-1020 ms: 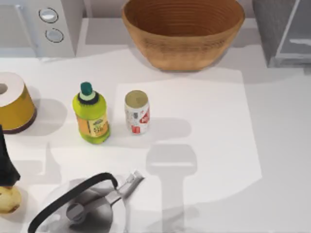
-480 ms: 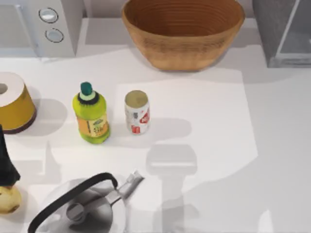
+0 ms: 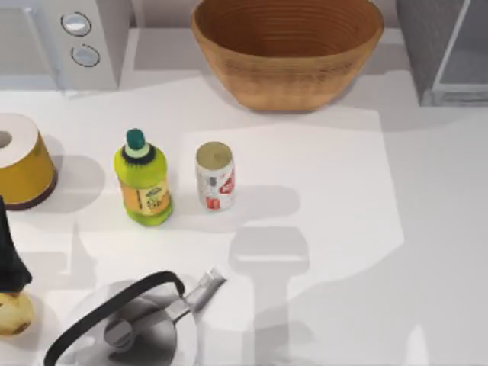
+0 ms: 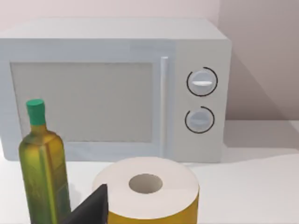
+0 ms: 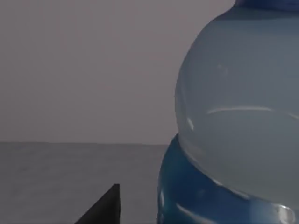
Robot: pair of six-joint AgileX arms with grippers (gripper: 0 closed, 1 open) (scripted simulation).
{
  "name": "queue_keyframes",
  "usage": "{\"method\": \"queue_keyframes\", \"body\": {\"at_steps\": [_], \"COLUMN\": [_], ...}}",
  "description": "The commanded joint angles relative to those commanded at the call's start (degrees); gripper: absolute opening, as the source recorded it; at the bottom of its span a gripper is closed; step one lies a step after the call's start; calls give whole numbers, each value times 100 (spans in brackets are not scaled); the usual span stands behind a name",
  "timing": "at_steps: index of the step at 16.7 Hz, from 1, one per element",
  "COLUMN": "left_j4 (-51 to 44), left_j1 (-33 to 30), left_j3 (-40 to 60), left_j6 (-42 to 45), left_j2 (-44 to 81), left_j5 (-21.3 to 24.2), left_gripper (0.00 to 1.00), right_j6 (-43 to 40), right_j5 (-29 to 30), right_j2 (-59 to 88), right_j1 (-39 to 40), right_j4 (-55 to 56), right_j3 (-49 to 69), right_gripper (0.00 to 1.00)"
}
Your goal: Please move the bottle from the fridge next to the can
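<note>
Your right wrist view: bottle [image 5: 238, 116] looms close inside fridge [image 3: 446, 49] at desk's far right corner, grip state unclear; can [image 3: 215, 175] mid-desk

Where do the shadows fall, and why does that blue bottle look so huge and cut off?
Top view: the can and green bottle cast soft shadows toward the right. Right wrist view: the camera is close to the bottle, so it runs off the frame, with faint streaks of glare on it.

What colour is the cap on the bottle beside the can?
Dark green, on the yellow-green bottle left of the can; clearest in the top view.
</note>
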Motion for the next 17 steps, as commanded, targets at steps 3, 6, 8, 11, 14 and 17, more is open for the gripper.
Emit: {"method": "queue_keyframes", "body": {"at_steps": [3,6,8,11,14,17], "left_j4": [0,0,0,0,0,0], "left_j1": [0,0,0,0,0,0], "left_j3": [0,0,0,0,0,0], "left_j6": [0,0,0,0,0,0], "left_j2": [0,0,0,0,0,0], "left_j5": [0,0,0,0,0,0], "left_gripper": [100,100,100,100,100,100], "right_j6": [0,0,0,0,0,0], "right_j5": [0,0,0,0,0,0], "right_j2": [0,0,0,0,0,0], "right_j1": [0,0,0,0,0,0], "right_j4": [0,0,0,0,0,0], "right_j3": [0,0,0,0,0,0], "right_gripper": [55,32,17,0,0,0]}}
